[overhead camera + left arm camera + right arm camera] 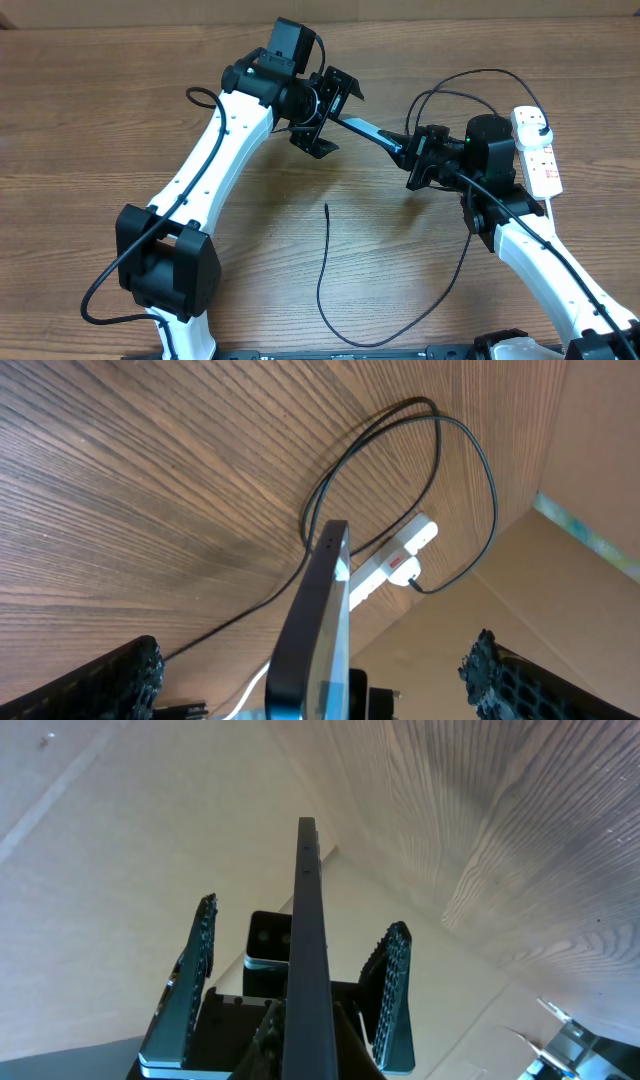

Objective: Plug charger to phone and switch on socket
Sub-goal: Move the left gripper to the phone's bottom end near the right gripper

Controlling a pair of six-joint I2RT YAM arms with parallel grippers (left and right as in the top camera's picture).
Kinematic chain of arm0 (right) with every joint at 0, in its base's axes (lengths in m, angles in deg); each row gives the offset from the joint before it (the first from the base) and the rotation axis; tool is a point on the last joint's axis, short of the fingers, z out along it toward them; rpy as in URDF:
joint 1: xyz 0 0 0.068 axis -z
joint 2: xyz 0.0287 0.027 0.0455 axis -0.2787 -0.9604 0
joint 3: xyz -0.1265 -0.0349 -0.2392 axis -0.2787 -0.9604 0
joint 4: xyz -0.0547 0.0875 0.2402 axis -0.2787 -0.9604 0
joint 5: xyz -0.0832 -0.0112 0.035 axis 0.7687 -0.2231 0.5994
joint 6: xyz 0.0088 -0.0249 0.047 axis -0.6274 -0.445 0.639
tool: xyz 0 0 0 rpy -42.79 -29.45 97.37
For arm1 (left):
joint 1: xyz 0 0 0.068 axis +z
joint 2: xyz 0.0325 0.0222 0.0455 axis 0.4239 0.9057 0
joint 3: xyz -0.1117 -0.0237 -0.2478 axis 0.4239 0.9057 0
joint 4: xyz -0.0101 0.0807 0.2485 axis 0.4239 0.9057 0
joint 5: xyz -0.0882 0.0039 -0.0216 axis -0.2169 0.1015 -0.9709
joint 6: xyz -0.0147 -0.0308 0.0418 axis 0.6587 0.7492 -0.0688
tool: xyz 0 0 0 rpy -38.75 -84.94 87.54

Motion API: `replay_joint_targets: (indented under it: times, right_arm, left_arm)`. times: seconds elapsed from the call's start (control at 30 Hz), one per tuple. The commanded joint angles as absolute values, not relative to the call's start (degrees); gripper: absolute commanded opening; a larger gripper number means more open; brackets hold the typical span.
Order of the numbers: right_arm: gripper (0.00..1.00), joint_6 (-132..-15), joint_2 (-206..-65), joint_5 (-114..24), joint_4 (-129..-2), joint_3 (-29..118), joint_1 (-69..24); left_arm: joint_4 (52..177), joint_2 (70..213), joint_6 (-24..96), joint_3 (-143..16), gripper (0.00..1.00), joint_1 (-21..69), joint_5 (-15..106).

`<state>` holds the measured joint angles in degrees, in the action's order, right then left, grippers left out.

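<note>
From above, the phone [362,129] hangs in the air between the two arms, over the brown worktop [100,100]. The right fingers [415,160] are closed on one end of it. The left fingers [322,146] are wide open, one on each side of the other end. The white socket [540,150] lies on the worktop beside the right arm. The thin black charger [322,270] lies in big loops, with one loose end on the bare worktop in the middle.

From the left wrist, the phone [318,610] shows its thin edge. The left fingers [115,680] stand far apart and do not touch it. Behind it lie the socket [395,565] and a loop of the charger [470,450], and one end of the charger meets the socket.

From the right wrist, the phone [305,950] is a dark strip sticking out between the right fingers [195,990], which hold it near its base.
</note>
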<state>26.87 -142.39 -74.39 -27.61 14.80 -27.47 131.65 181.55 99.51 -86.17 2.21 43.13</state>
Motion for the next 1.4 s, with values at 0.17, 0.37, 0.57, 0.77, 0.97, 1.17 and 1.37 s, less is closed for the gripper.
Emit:
replay_joint_targets:
  times: [0.17,0.37,0.57,0.77,0.97,1.17,1.37]
  right_arm:
    - [0.04,34.78,-142.28,-75.75,-26.38,16.38,-27.76]
    - [0.04,34.78,-142.28,-75.86,-24.22,16.38,-27.76]
    - [0.04,34.78,-142.28,-75.95,-23.91,16.38,-27.76]
    - [0.04,34.78,-142.28,-76.19,-23.91,16.38,-27.76]
    - [0.04,34.78,-142.28,-76.36,-23.91,16.38,-27.78]
    - [0.04,34.78,-142.28,-76.34,-23.91,16.38,-27.78]
    - [0.04,34.78,-142.28,-76.38,-23.91,16.38,-27.78]
  left_arm:
    - [131.58,179.67,100.73,-87.39,0.99,1.27,44.59]
    - [131.58,179.69,100.73,-87.39,1.00,1.01,45.88]
    - [131.56,179.74,100.76,-87.39,0.99,0.74,45.92]
    - [131.45,179.80,100.95,-87.39,1.00,0.00,46.93]
    - [130.27,179.85,100.95,-87.39,0.99,-0.46,46.89]
    - [130.27,179.85,100.93,-87.39,0.87,-0.46,46.89]
    - [130.27,179.85,100.93,-87.39,0.68,-0.46,46.91]
